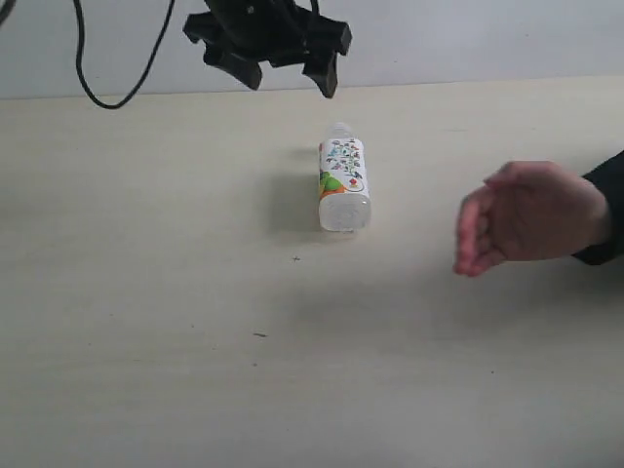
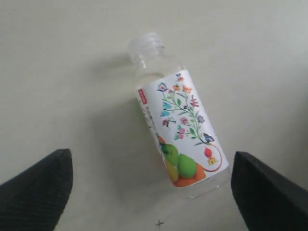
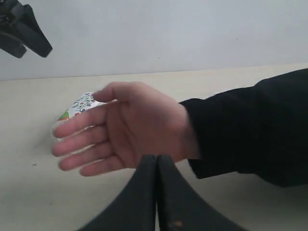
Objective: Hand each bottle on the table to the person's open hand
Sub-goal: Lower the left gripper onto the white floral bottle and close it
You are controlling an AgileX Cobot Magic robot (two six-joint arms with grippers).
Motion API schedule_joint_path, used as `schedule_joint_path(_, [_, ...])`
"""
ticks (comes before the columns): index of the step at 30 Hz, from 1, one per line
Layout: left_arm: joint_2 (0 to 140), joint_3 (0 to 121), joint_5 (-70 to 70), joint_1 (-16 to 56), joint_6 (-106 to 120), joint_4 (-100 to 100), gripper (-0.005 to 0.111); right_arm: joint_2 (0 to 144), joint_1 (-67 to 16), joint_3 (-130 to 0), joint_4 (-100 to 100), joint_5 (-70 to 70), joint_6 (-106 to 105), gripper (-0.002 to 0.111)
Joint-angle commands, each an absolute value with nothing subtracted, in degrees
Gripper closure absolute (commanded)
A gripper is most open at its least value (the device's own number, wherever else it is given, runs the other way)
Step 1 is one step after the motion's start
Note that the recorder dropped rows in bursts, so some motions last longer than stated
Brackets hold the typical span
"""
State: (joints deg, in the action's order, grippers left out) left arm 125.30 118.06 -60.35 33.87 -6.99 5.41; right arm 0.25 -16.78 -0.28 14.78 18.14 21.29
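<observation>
One clear bottle with a cartoon-print label (image 1: 343,178) lies on its side on the pale table (image 1: 146,292), neck pointing away from the front edge. My left gripper (image 1: 288,73) hangs open above and behind it, fingers spread wide. In the left wrist view the bottle (image 2: 180,127) lies below, between the two black fingertips (image 2: 36,185). The person's open hand (image 1: 526,214) waits to the right of the bottle, palm turned toward it. In the right wrist view the hand (image 3: 125,130) partly hides the bottle (image 3: 79,108). My right gripper (image 3: 157,159) is shut, empty. The other bottles are out of view.
A black cable (image 1: 117,68) loops down at the back left against the pale wall. The person's black sleeve (image 1: 609,210) enters from the right edge. A few tiny dark specks (image 1: 259,334) mark the tabletop.
</observation>
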Motion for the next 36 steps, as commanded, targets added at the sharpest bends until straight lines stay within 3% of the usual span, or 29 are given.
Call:
schedule_joint_path(1, [127.4, 118.8, -57.1, 37.3, -9.2, 4.9, 0.022, 0.0, -17.0, 0.0, 15.0, 17.7, 21.0, 0.108])
schedule_joint_path(36, [140.1, 118.8, -43.6, 38.9, -20.2, 3.1, 0.022, 0.0, -17.0, 0.0, 15.0, 17.7, 21.0, 0.108])
